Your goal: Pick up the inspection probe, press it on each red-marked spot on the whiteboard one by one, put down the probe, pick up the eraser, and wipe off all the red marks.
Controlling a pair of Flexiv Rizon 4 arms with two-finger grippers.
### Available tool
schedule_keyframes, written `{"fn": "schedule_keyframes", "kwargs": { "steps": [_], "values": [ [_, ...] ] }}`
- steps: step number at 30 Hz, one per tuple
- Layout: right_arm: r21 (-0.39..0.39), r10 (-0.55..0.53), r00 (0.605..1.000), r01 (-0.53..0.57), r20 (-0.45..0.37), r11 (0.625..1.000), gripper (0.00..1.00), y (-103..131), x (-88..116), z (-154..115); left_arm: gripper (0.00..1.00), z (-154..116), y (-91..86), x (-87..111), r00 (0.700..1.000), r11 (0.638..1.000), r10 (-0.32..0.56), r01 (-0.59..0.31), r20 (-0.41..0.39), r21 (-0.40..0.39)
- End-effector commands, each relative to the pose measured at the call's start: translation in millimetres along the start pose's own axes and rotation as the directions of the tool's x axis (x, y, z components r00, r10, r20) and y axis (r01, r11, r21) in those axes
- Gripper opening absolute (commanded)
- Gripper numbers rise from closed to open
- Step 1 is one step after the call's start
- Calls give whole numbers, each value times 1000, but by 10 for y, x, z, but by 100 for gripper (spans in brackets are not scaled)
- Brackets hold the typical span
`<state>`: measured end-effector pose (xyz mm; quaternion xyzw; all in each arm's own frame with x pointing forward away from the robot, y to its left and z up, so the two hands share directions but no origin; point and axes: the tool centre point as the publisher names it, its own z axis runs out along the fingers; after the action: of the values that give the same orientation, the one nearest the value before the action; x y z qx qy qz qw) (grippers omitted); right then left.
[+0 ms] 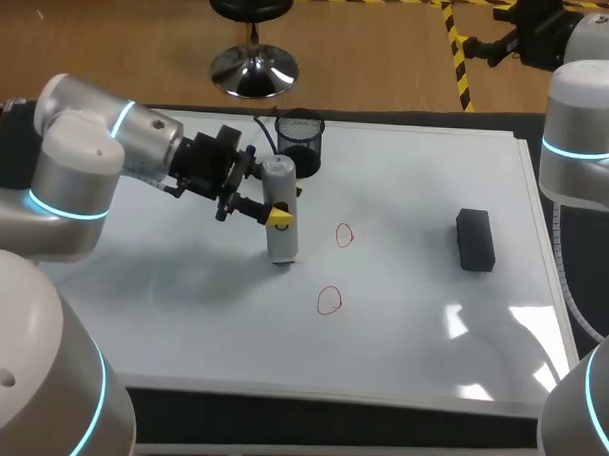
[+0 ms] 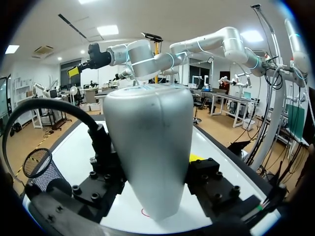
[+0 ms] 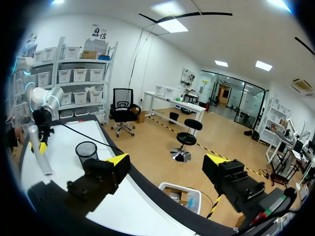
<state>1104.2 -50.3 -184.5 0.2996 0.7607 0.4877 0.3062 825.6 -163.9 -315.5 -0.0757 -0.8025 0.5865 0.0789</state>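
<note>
Inspection probe [image 1: 281,227], a grey rounded cylinder, stands upright on the whiteboard [image 1: 401,331] in the head view, its lower end on the white surface, with the left gripper [image 1: 287,205] clamped on its upper part from two sides and one yellow tip showing on the near face. Two red marks are drawn as small rings: one red ring [image 1: 344,234] lies just to the right of the probe's foot, the other red ring [image 1: 329,301] nearer the front edge, and both are apart from the probe. A black mesh cup [image 1: 299,140] stands just behind the probe near the far edge; its inside is dark and I cannot tell any content. The black eraser [image 1: 475,240] lies flat well to the right, and the right arm [image 1: 583,128] stands up at the right edge of the board. From the left wrist view the probe [image 2: 147,128] fills the space between the fingers of the left gripper [image 2: 150,162], held fast, with the mesh cup [image 2: 39,169] off to one side and a trace of red [image 2: 144,212] on the board under the probe's end. From the right wrist view the right gripper [image 3: 167,162] has its fingers spread wide apart with nothing between them, while the mesh cup [image 3: 87,150] and the held probe [image 3: 40,156] stand far off on the whiteboard [image 3: 64,142]
</note>
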Motion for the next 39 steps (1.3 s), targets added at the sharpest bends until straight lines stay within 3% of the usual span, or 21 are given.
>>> {"fn": "schedule_keyframes", "kwargs": {
  "steps": [1, 39],
  "values": [
    [0, 0, 1000, 0, 0, 1000, 100, 0, 0, 0, 0, 25, -7, -24, 1000, 1000, -1, 1, -4, -7],
    [0, 0, 1000, 0, 0, 1000, 100, 0, 0, 0, 0, 224, 91, 0, 999, 996, 1, -5, -48, -88]
  ]
}}
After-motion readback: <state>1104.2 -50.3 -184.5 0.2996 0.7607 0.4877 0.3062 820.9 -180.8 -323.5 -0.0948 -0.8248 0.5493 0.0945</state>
